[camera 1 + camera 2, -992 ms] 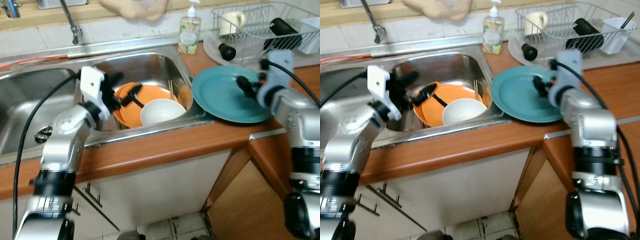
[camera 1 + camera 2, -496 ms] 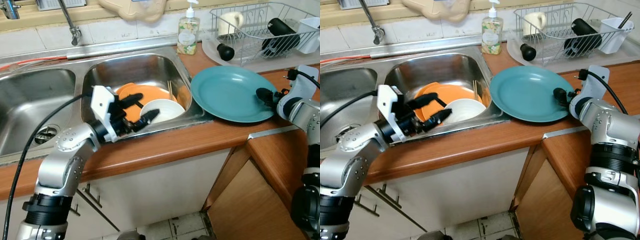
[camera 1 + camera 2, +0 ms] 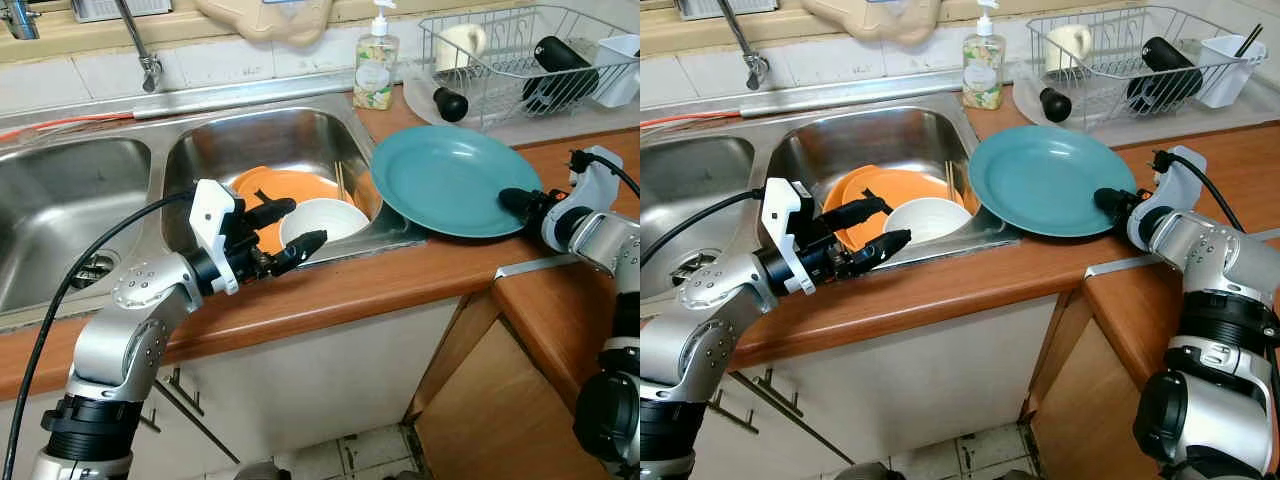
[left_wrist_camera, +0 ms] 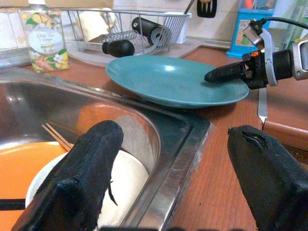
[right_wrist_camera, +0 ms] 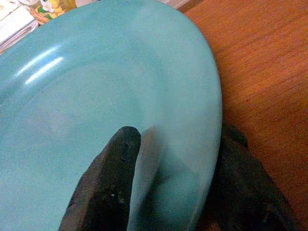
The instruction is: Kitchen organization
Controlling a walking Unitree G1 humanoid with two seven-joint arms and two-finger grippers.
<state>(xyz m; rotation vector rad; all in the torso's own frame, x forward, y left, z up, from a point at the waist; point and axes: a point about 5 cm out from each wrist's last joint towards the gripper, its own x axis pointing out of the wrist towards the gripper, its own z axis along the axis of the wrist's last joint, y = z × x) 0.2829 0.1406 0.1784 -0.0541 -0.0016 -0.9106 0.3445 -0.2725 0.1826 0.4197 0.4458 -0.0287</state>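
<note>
- The surface (image 3: 330, 300) is a wooden kitchen counter with a double steel sink (image 3: 60, 215) set into it; a tiled wall runs behind, with a tap (image 3: 140, 45) above the sink.
- Below the surface are white cabinet fronts (image 3: 300, 380) and a wooden door (image 3: 490, 410); tiled floor shows at the bottom.
- The right basin (image 3: 270, 140) holds orange plates (image 3: 290, 185), a white bowl (image 3: 325, 220) lying on them, and chopsticks (image 3: 341, 182) against the basin's right wall.
- The teal plate (image 3: 445, 180) sits just right of the basin, its left rim over the sink's edge and raised off the surface, so the plate is tilted.
- The right pincer (image 3: 515, 200) is clamped on the teal plate's right rim: in the right wrist view one finger (image 5: 106, 187) lies on top of the plate and the other sits under the rim, over the wood.
- The left pincer (image 3: 865, 232) hovers over the front edge of the right basin, its two fingers spread apart and holding nothing, pointing toward the bowl and the teal plate.
- Behind the teal plate stands a soap bottle (image 3: 376, 70) at the wall.
- To its right a wire rack (image 3: 510, 55) on a tray holds a white mug (image 3: 465, 42), a black cylinder (image 3: 560, 55) and a white container (image 3: 622, 70); a black knobbed item (image 3: 450, 103) pokes out at the rack's left side.
- In the left wrist view a blue holder (image 4: 245, 29) stands at the back, past the rack.
</note>
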